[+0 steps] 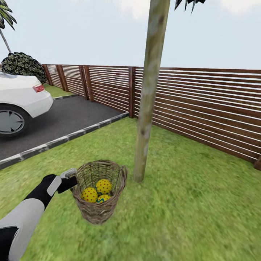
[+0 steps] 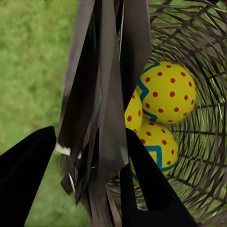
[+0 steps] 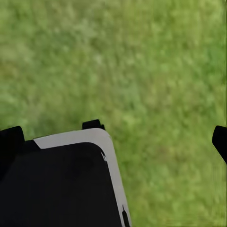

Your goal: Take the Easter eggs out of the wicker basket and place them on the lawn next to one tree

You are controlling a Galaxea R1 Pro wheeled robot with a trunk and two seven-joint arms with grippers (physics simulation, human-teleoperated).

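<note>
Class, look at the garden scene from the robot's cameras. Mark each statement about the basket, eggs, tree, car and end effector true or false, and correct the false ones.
1. All three yellow red-dotted eggs lie in the brown woven wicker basket. True.
2. The basket stands on the dark asphalt driveway. False: it is on the green lawn, close to the pale mottled tree trunk.
3. The left end effector is at the basket's rim, its fingers astride the wall. True.
4. A red car is parked on the driveway. False: the car is white.
5. A slatted wooden fence runs behind the tree. True.
</note>
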